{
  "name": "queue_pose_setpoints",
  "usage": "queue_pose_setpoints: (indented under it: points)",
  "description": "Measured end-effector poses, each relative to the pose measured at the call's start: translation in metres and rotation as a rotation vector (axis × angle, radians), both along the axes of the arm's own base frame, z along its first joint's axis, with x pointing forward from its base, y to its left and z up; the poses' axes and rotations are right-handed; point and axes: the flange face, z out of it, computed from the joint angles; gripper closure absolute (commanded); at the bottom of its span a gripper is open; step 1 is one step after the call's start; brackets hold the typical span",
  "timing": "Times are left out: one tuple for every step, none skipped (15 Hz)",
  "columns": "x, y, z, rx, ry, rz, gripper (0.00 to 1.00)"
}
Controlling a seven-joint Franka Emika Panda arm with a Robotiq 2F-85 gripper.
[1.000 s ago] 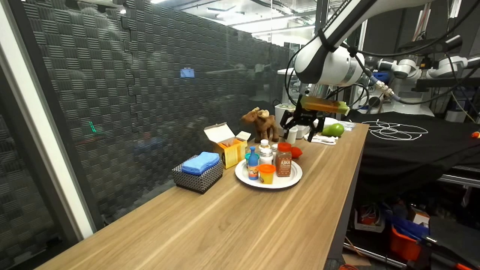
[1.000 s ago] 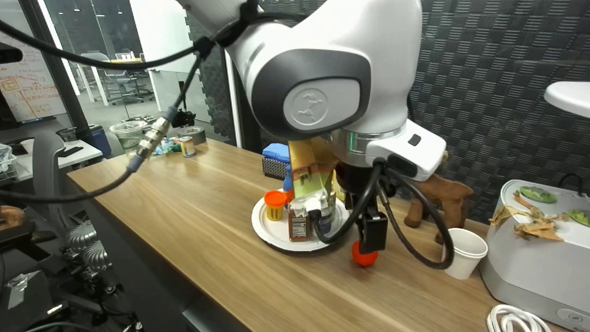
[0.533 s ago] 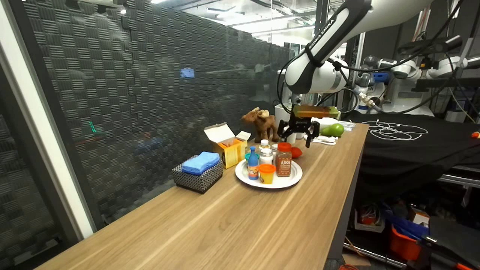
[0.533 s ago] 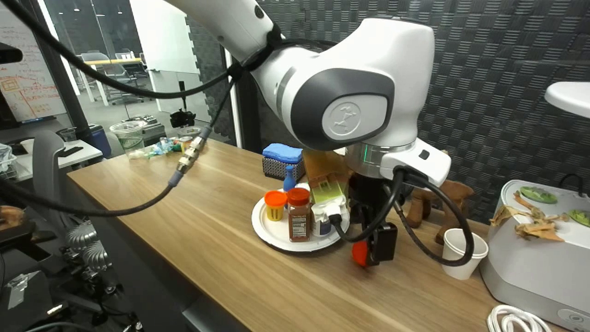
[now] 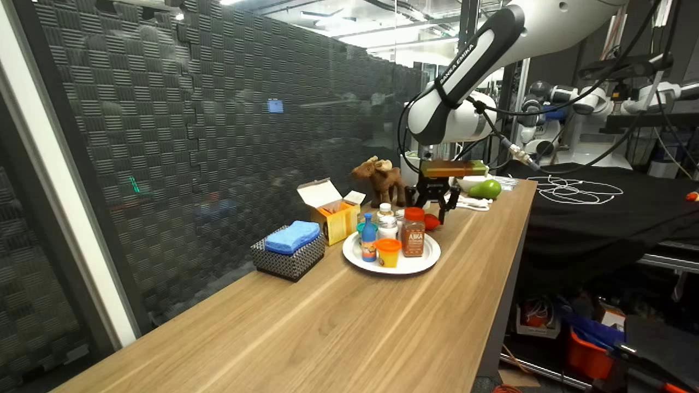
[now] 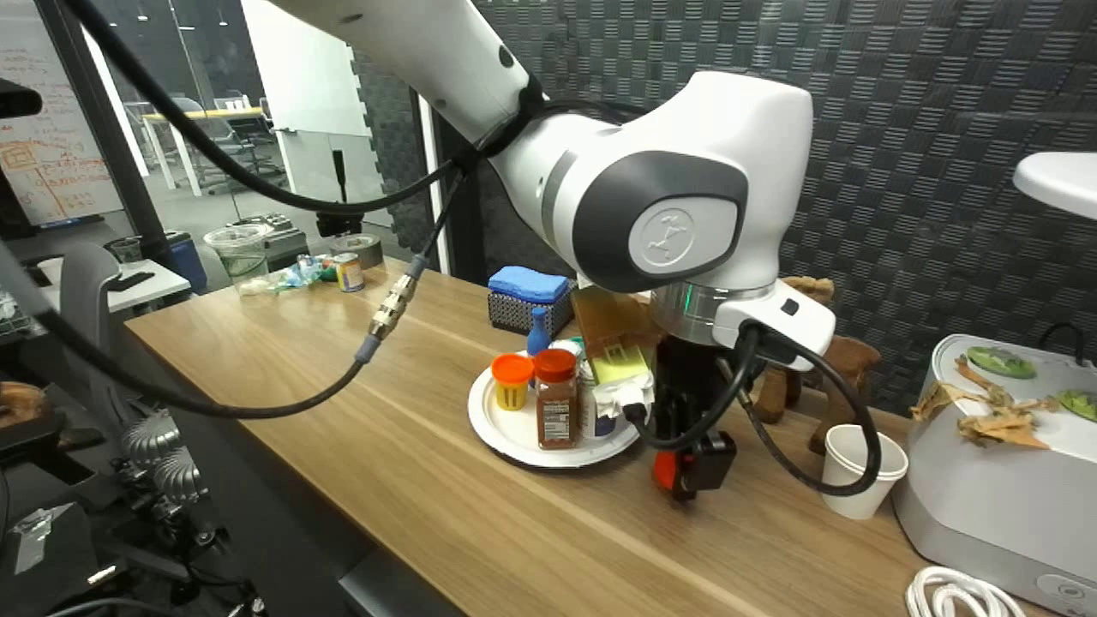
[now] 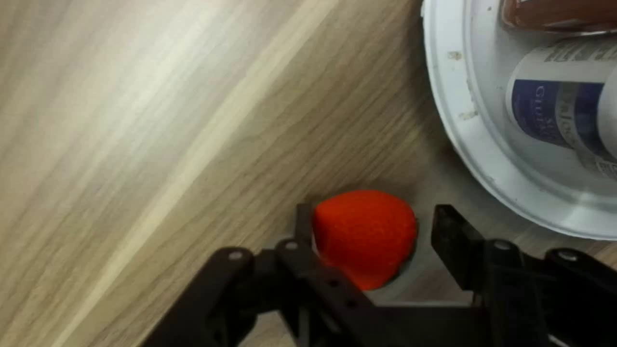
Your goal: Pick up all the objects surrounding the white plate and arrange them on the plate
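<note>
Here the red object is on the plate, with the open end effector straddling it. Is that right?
Not quite: the red object is on the table, beside the plate, as the wrist view shows. The open end effector does straddle it.

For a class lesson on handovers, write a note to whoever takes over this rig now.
End effector: jaws open around the red object, no grip yet.
Red object: on the table, beside the white plate.
Done: red-capped jar, orange-lidded tub, blue bottle, blue-labelled bottle on the plate.
Left: probably grip the red object and set it on the plate.
</note>
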Motion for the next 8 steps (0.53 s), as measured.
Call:
queue_pose_setpoints:
  points:
    - [0.0,0.0,0.0,0.001,0.002,-0.001,0.72]
    - [0.0,0.001,0.001,0.0,0.003,-0.004,0.72]
    - [0.001,0.001,0.002,0.0,0.001,-0.007,0.72]
    - [0.0,0.002,0.003,-0.001,0.0,-0.01,0.72]
    - [0.0,0.002,0.005,-0.002,-0.002,-0.014,0.72]
    - [-0.002,0.001,0.008,-0.003,-0.005,-0.019,0.72]
    - [-0.003,0.001,0.013,-0.006,-0.012,-0.025,0.72]
    - [-0.005,0.002,0.021,-0.014,-0.024,-0.027,0.72]
